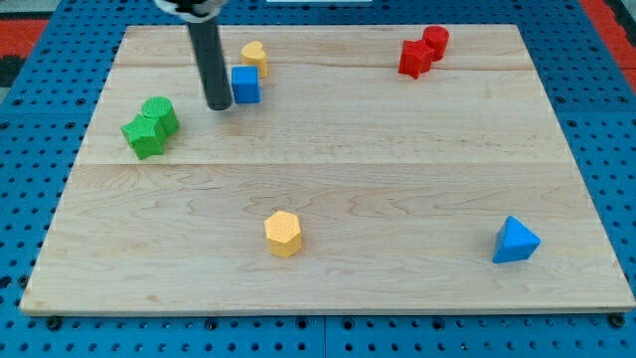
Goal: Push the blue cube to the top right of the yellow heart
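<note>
**Rod set just left of the blue cube, below the yellow heart**

The arm carries no fingers, only a dark rod; its tip rests on the wooden board just beside the blue cube, on the view's left, apparently touching. That side suits a rightward shove, since the cube sits directly below the yellow heart and must end up at its top right.

Count: two blue blocks, including a blue triangular block; two yellow, including a yellow hexagon; two green blocks; two red blocks.
</note>
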Controlling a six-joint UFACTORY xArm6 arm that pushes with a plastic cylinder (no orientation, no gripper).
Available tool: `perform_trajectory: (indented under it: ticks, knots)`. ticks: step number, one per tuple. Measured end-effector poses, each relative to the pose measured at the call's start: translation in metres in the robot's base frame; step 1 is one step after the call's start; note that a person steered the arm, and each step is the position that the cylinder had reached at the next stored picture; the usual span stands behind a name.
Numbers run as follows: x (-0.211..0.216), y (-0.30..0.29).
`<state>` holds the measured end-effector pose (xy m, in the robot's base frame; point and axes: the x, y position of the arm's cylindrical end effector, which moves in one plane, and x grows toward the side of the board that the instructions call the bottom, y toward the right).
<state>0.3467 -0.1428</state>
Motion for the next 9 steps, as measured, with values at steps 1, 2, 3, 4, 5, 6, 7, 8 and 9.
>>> perform_trajectory:
  ticks: [1,2,3,4,5,6,7,8,9]
  knots:
    - [-0.014,0.009]
    - [-0.027,0.056]
    - [-0.035,0.094]
    - [-0.02,0.094]
    - [-0.029,0.111]
    - [-0.066,0.121]
    - [-0.077,0.127]
    - [-0.016,0.181]
    - [0.059,0.292]
